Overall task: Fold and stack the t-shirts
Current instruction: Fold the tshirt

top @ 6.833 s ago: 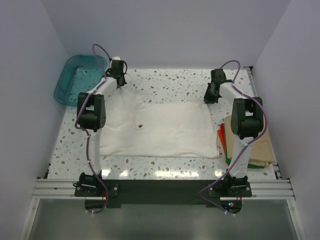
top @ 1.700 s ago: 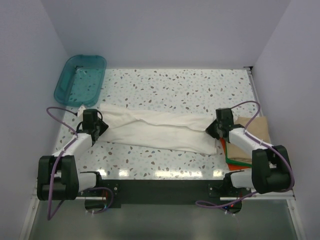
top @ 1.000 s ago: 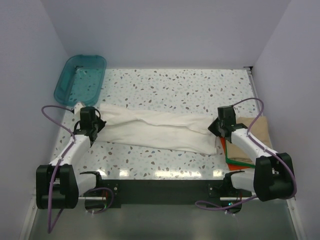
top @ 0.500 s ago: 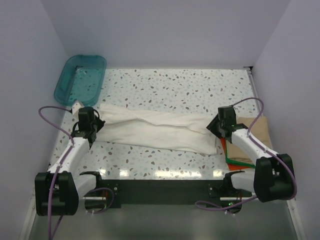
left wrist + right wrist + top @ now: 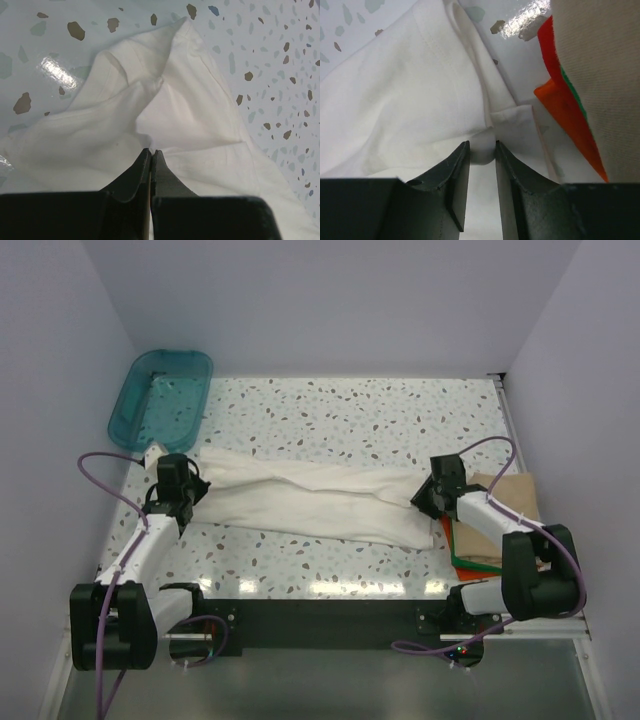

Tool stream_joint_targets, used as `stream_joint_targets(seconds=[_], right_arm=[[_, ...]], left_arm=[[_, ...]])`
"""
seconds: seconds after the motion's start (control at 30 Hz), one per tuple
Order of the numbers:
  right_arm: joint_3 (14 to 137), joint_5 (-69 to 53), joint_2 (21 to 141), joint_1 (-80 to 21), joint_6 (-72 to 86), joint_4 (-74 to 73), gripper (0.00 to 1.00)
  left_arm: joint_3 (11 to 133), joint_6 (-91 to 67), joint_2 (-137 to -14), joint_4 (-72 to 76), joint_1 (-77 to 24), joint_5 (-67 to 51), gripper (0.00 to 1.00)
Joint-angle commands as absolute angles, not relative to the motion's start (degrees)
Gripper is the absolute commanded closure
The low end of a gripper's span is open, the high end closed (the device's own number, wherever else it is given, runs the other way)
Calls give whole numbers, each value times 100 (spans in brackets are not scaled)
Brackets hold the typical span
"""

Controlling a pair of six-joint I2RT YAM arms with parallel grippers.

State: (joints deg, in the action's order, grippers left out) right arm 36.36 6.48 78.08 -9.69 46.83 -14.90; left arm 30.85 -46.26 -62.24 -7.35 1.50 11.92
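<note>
The off-white t-shirt (image 5: 320, 500) lies as a long folded band across the middle of the table. My left gripper (image 5: 185, 498) is at its left end. In the left wrist view my left gripper (image 5: 151, 150) is shut, with creases of the shirt (image 5: 190, 110) running into the tips. My right gripper (image 5: 425, 502) is at the shirt's right end. In the right wrist view my right gripper (image 5: 482, 145) pinches a bulge of the shirt (image 5: 410, 90) between narrowly parted jaws. A tan shirt (image 5: 510, 505) lies on orange-red (image 5: 447, 530) and green (image 5: 470, 562) ones at the right.
A teal translucent tub (image 5: 160, 395) stands at the back left corner. The stack's tan (image 5: 600, 75) and orange-red (image 5: 565, 100) shirts lie close beside my right gripper. White walls enclose the table on three sides.
Since 6.8 s ago the shirt's far edge was pulled near, turning the flat sheet into a narrow band. In the last second the right gripper shifted slightly left; the left barely moved.
</note>
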Motion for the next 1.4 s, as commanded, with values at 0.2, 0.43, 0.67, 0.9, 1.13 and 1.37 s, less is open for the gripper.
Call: stream_joint_targets(seconds=[0.2, 0.43, 0.67, 0.9, 1.13, 1.37], right_arm=[[3884, 712, 7787, -949, 4579, -1458, 95], [4087, 975, 7418, -905, 4447, -1915, 100], [4052, 835, 7190, -607, 4289, -2039, 100], [3868, 686, 7040, -457, 4192, -2057, 100], [3525, 396, 6883, -457, 4193, -1881, 90], [4190, 88, 6652, -579, 3438, -2153, 44]], left_arm=[[3366, -4500, -6240, -659, 185, 1274, 100], [3463, -4465, -6126, -791, 185, 1353, 100], [3463, -4500, -5994, -932, 193, 1494, 100], [3340, -4570, -5924, -1063, 193, 1564, 100], [3024, -4772, -5810, -1037, 185, 1451, 87], [3181, -4685, -5353, -993, 185, 1240, 50]])
